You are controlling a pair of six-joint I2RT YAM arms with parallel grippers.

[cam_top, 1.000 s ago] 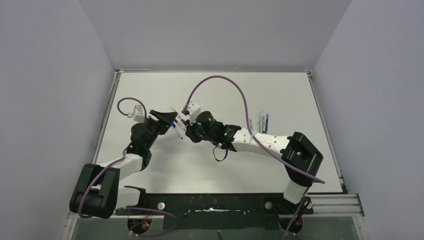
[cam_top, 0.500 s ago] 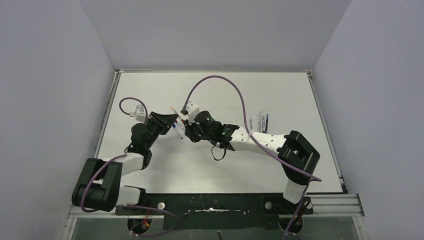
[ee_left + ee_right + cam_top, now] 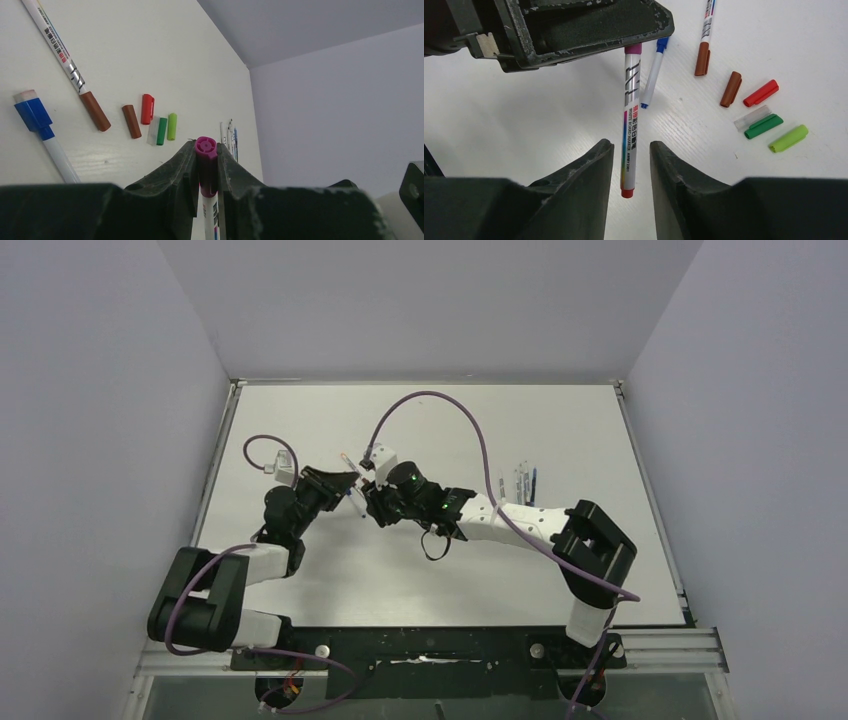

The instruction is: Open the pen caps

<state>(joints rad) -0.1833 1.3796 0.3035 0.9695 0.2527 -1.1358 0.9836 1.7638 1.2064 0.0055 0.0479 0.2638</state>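
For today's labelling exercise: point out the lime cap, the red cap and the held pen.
lime cap point(image 3: 788, 139), right wrist view, mid-body.
red cap point(image 3: 761, 93), right wrist view, mid-body.
held pen point(image 3: 631, 120), right wrist view, printed barrel.

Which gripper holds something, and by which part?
The left gripper holds a pen by its purple cap. The right gripper has its jaws apart around the pen, not gripping.

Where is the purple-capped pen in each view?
Top external: purple-capped pen just left of centre.
Left wrist: pen bottom centre, clamped in the left tool.
Right wrist: pen centre, hanging into the open right tool.
Landmark: lime cap, wrist views only.
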